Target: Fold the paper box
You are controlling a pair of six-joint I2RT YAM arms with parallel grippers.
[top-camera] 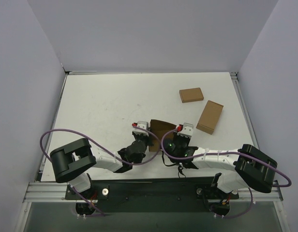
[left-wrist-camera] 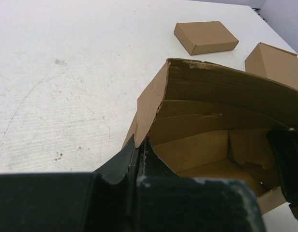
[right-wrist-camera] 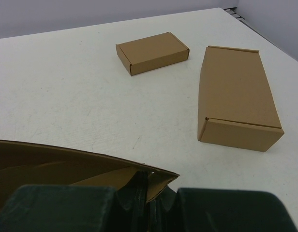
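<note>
Near the table's (top-camera: 105,106) front edge, about mid-width, sits the paper box (top-camera: 161,129), held between the two arms. It's part-formed brown cardboard, open on top. The left wrist view shows the floor and low inner walls, with some loose flaps lying inside.

- Far-side panel stands tall and bows over the cavity, corrugated face inward. Its top edge is a bit ragged at the left corner.
- left gripper (left-wrist-camera: 141,153): fingers pressed together on the box's left end wall at the near corner, cardboard edge running down between them. Pinching the paper box.
- right gripper (right-wrist-camera: 146,193): fingers clamped on a corner flap at the box's right end, cardboard sandwiched between them. Also pinching the paper box. It shows as a dark shape at the right edge of the left wrist view, against the box's right end.
- Both arms reach in from the front edge and angle toward each other, box in the gap.

Other items, toward the table's right side and beyond the paper box:
- small flat box (top-camera: 191,94), closed, lying flat, nearer the back edge.
- longer box (top-camera: 210,117), closed, lying flat, angled, just in front and to the right of the small flat box. The two are apart, not touching, and both are clear of the paper box.
</note>
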